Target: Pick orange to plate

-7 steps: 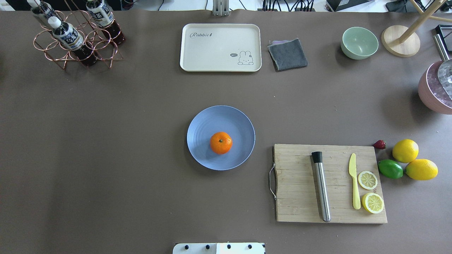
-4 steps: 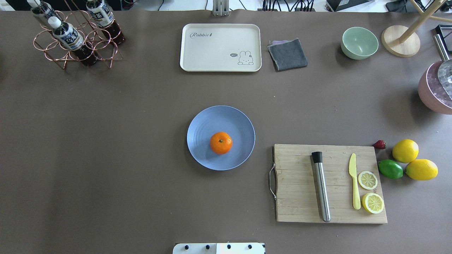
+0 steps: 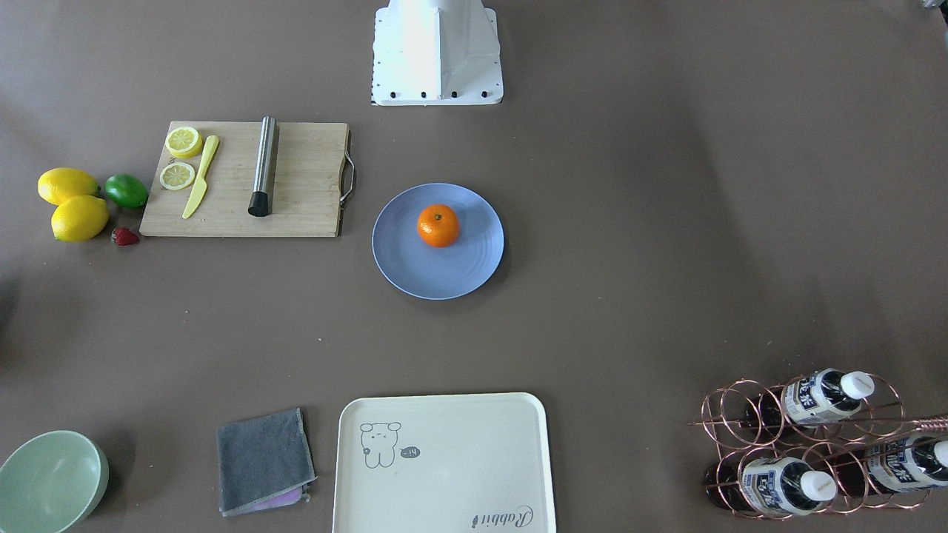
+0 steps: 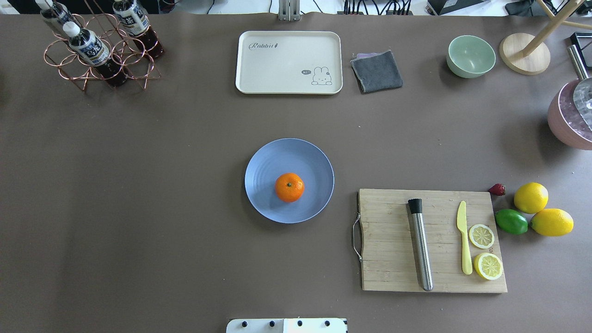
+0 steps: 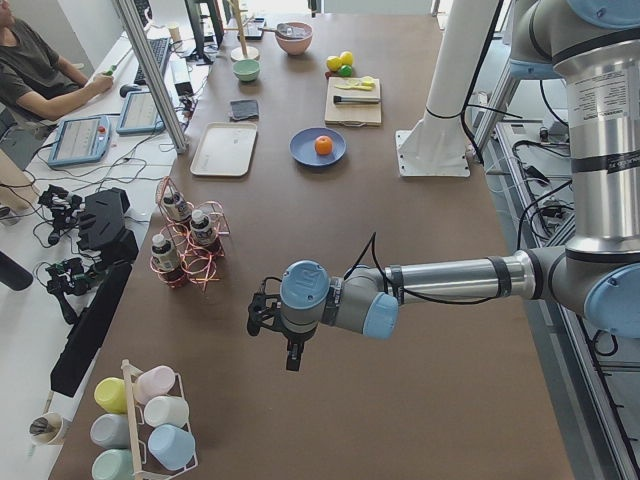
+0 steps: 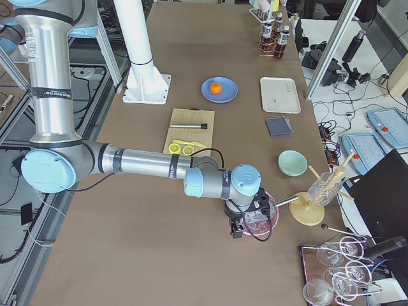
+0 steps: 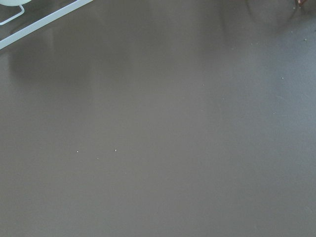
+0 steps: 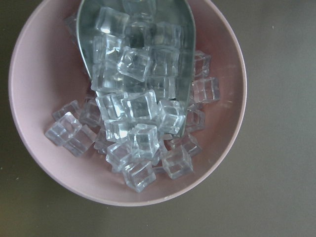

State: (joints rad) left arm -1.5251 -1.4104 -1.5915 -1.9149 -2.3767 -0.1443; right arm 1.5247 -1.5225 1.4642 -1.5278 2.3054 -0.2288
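The orange [image 4: 289, 187] rests on the blue plate [image 4: 286, 155] at the table's middle, a little toward the robot from the plate's centre; it also shows in the front view as the orange [image 3: 438, 226] on the plate [image 3: 437, 275]. No gripper is near it. My left gripper [image 5: 291, 360] hangs over bare table far off at the left end, and I cannot tell if it is open or shut. My right gripper [image 6: 237, 229] hangs over the pink ice bowl [image 6: 262, 218] at the right end, its state also unclear.
A wooden cutting board [image 4: 393, 259] with a metal muddler, yellow knife and lemon slices lies right of the plate. Two lemons [image 4: 531, 197], a lime [image 4: 511, 221] and a strawberry sit beyond it. A cream tray [image 4: 289, 62], grey cloth, green bowl [image 4: 471, 56] and bottle rack [image 4: 99, 46] line the far side.
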